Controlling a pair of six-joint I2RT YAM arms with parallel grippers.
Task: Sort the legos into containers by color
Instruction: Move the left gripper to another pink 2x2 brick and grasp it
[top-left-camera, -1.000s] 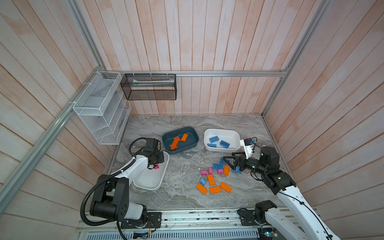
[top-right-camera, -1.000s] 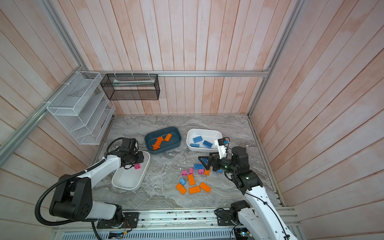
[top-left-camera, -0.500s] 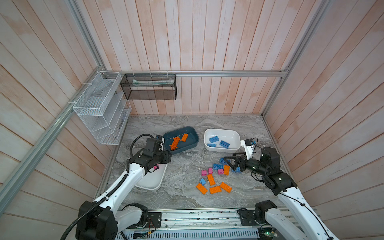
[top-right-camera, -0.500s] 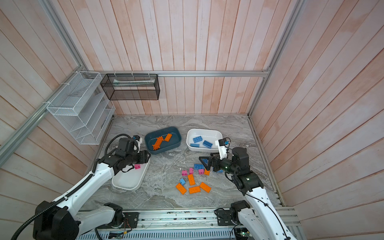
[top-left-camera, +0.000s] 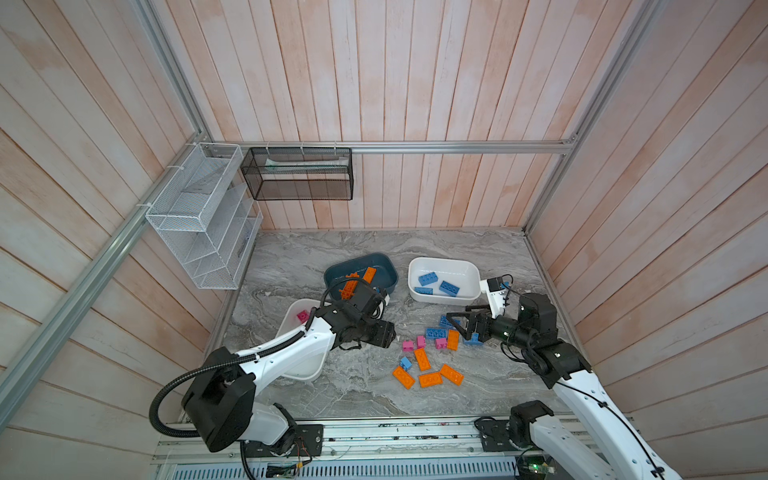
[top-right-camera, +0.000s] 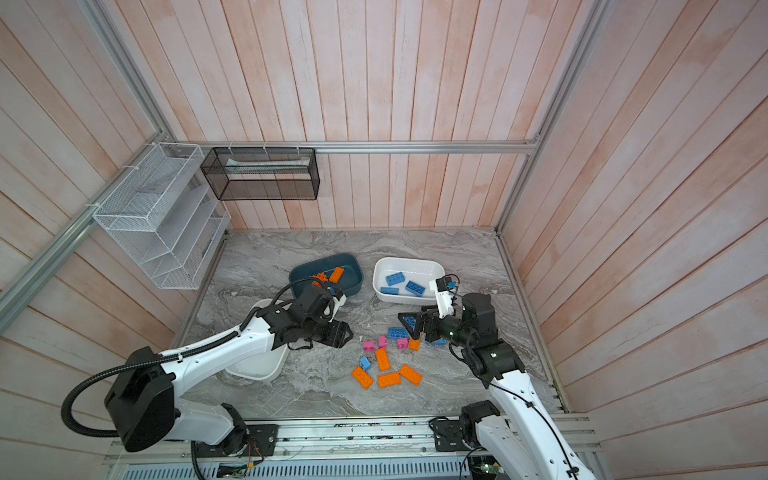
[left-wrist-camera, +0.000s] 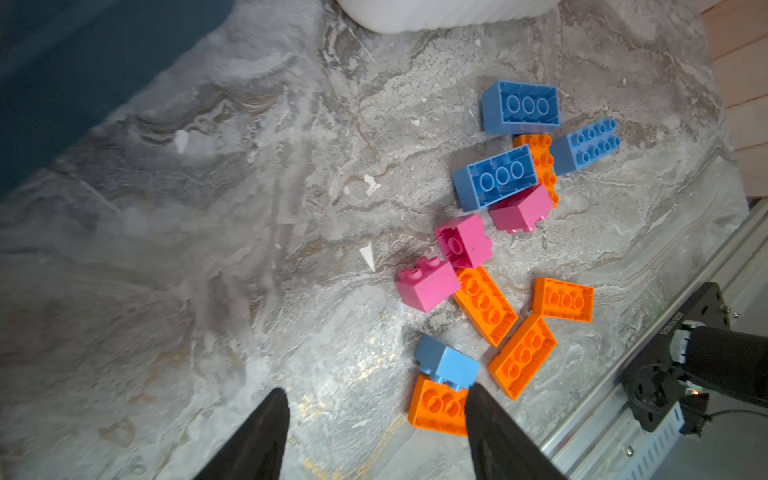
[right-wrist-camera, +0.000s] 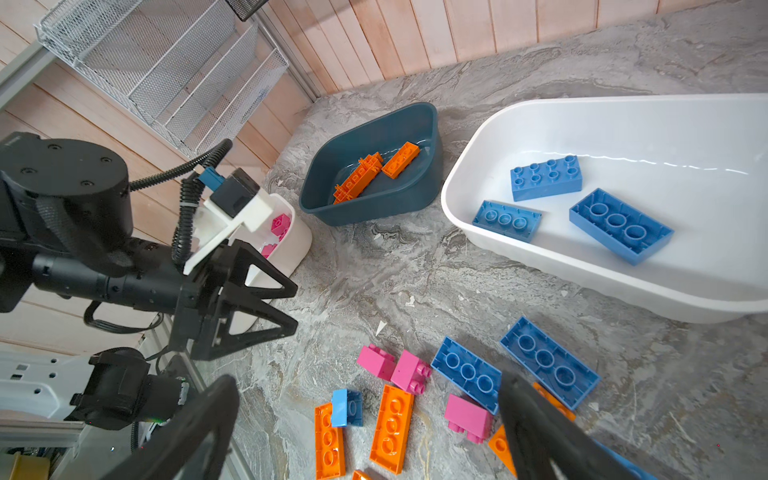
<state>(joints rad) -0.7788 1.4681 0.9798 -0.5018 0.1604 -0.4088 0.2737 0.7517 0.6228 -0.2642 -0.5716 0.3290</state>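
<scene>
Sorting is partly done, roughly a third by my judgement. The teal tub beside the left gripper holds the spiky orange piece and one orange brick. The white tub beside the right gripper holds three blue bricks. The second white tub, back under the left arm, shows two pink bricks. Left to sort are the loose legos — five orange, four blue, three pink — lying between the two grippers, just ahead of the left one's tips and beneath the right one's. Both grippers stand with jaws apart and carry nothing — the right one spread wide.
</scene>
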